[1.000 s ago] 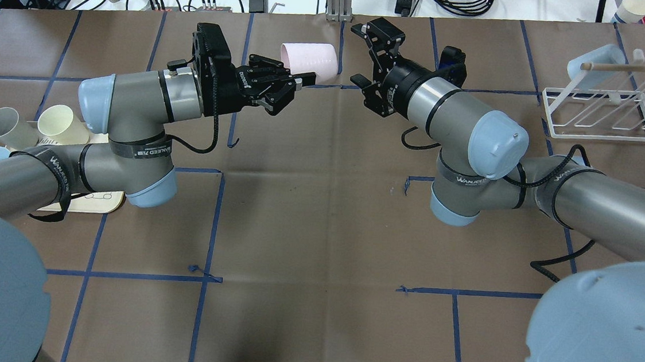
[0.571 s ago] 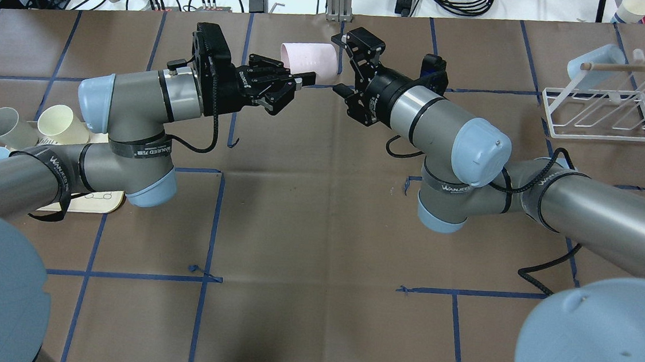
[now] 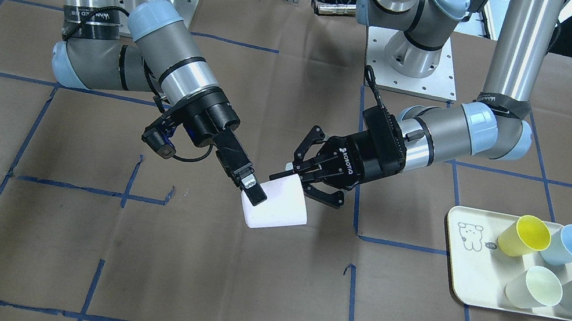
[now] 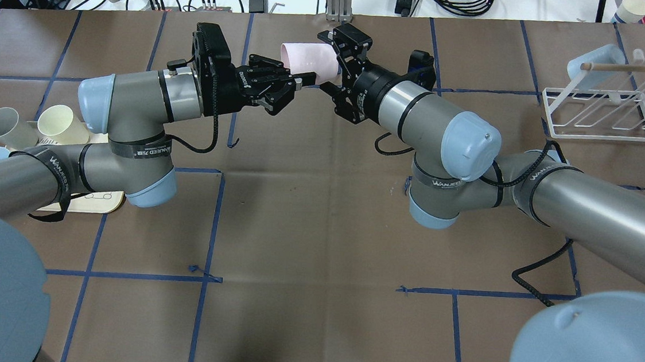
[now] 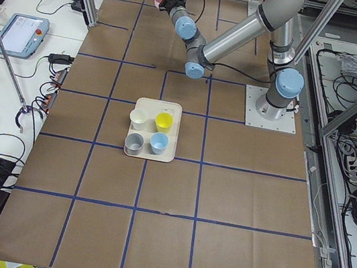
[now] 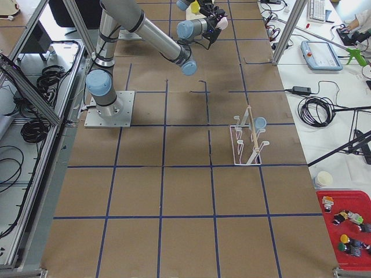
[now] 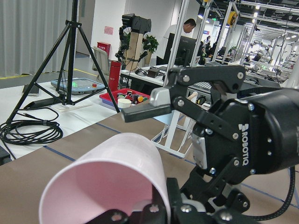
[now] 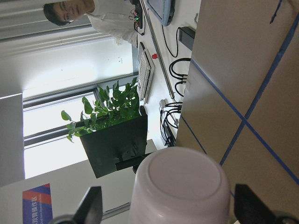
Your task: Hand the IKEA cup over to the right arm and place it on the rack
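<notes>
1. The pink IKEA cup is held in the air above the paper-covered table, at the far middle of the work area, between the two grippers. No part of it rests on the table.
2. The left gripper is clamped on the cup's wall at the rim, as the left wrist view shows. The grip is judged to be taken there so that the base and lower body are left free for the other arm.
3. The right gripper is spread wide, with one finger on each side of the cup's base end. In the right wrist view a gap is seen between each fingertip and the cup, so no hold has been taken yet.
4. The cup is therefore carried by the left arm alone. Release on that side is judged safe only once the right fingers have been closed on the body.
5. The cup's long axis lies close to horizontal and runs across the table from one gripper to the other. The open mouth is turned toward the left gripper and the closed base toward the right gripper.
6. This lie is judged to present the base squarely to the right gripper's approach.
7. The white wire rack stands well apart on the robot's right, which accounts for the handover. A pale-blue cup is already hung on it.
</notes>
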Action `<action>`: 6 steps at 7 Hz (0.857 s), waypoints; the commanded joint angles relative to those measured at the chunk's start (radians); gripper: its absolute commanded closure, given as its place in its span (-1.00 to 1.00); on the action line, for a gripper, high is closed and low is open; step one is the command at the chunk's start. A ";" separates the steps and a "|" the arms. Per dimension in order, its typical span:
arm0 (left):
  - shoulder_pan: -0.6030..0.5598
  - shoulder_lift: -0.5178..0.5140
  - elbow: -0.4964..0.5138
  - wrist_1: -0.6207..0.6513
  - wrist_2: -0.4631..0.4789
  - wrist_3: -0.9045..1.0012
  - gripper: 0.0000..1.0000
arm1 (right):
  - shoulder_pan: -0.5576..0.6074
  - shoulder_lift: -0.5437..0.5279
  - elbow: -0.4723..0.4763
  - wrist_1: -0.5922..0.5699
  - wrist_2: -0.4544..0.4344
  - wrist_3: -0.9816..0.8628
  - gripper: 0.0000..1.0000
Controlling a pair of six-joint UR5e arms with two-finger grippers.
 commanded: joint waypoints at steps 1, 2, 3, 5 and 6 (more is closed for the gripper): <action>0.000 -0.002 0.000 0.000 0.000 0.000 1.00 | 0.015 0.007 -0.017 0.020 0.000 0.014 -0.99; 0.000 -0.002 0.000 0.000 0.000 0.000 1.00 | 0.015 0.007 -0.020 0.020 0.000 0.016 -0.99; 0.000 -0.002 0.000 0.000 0.000 0.000 1.00 | 0.015 0.010 -0.020 0.022 0.000 0.014 -0.99; 0.000 -0.003 0.001 0.000 0.000 0.000 1.00 | 0.015 0.016 -0.021 0.022 -0.001 0.013 -0.99; 0.000 -0.003 0.001 0.000 0.000 0.000 1.00 | 0.015 0.014 -0.023 0.024 -0.001 0.014 -0.99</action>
